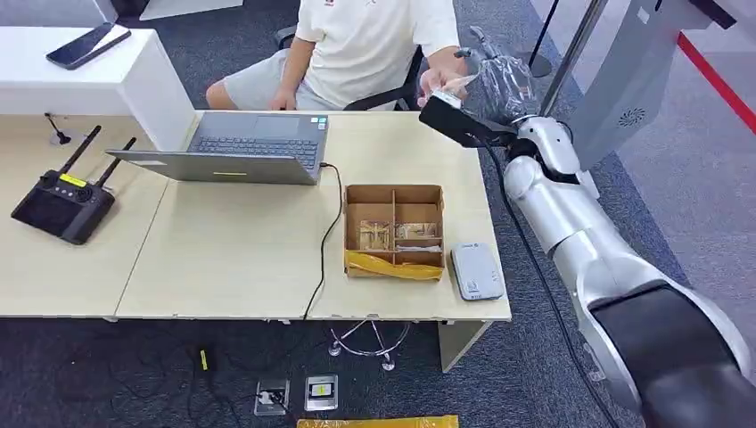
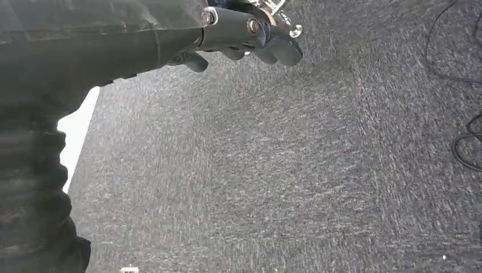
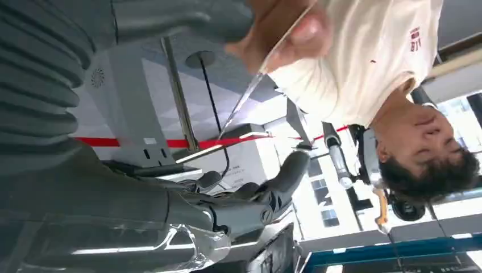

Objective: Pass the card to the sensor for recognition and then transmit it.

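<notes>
1. Here the silver right arm stretches forward and up past the far right corner of the pale wooden desk (image 1: pixel 232 259), and the plastic-wrapped right hand (image 1: pixel 499 85) is raised just in front of the seated person in a white T-shirt (image 1: pixel 374 45).
2. In the right wrist view, the right hand's (image 3: pixel 239 210) dark fingers (image 3: pixel 290 173) are spread apart with nothing between them.
3. The thin clear card (image 3: pixel 267 74) shows edge-on in that view; the person's hand (image 3: pixel 278 34) pinches its upper end, and it stands apart from the robot's fingers.
4. In the head view, the person's hand (image 1: pixel 443 85) meets the robot's hand; the card shows there as a pale, clear strip in the person's fingers.
5. The left hand (image 2: pixel 244 34) hangs over dark grey carpet (image 2: pixel 284 170), its dark fingers stretched out open, holding nothing.
6. On the desk, the small grey-white card sensor (image 1: pixel 476 271) lies flat near the front right edge, just beside the open brown cardboard box with dividers (image 1: pixel 393 232).
7. An open grey laptop (image 1: pixel 250 147) sits farther back, with a black cable (image 1: pixel 325 241) running over the desk's front edge.
8. A black remote controller with two antennas (image 1: pixel 62 201) rests at the desk's left, and a dark phone (image 1: pixel 87 45) lies on the white counter (image 1: pixel 53 80) behind.
</notes>
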{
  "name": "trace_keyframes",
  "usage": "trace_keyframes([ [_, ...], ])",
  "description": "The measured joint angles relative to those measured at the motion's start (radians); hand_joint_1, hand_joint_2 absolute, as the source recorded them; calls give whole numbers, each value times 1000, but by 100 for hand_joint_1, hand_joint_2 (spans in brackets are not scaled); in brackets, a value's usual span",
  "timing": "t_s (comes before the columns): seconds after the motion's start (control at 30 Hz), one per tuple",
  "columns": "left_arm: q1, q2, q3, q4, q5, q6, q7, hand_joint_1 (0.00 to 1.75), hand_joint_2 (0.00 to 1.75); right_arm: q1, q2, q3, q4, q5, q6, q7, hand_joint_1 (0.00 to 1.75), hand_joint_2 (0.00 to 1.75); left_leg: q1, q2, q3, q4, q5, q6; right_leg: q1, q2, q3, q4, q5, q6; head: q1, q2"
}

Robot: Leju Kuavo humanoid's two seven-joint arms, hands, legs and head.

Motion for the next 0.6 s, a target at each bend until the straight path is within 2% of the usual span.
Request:
trace_keyframes([
  [0.27,0,5,-2,0,4,1,0,0,175,0,2,0,36,-37,-4,0,0,175,0,0,0,0,0,0,0,0,0,0,0,0,0,0],
  [0.37,0,5,-3,0,11,2,0,0,175,1,2,-10,41,-94,35,-16,0,175,0,0,0,0,0,0,0,0,-1,0,0,0,0,0],
  [0.47,1,5,-2,0,26,3,0,0,175,19,0,-22,35,-189,105,-42,0,175,0,0,0,0,0,0,0,0,0,0,0,0,0,0],
  [0.6,3,8,-2,0,44,3,0,0,175,109,-16,-34,-33,-279,146,-52,0,175,0,0,0,0,0,0,0,0,0,0,0,0,0,0],
])
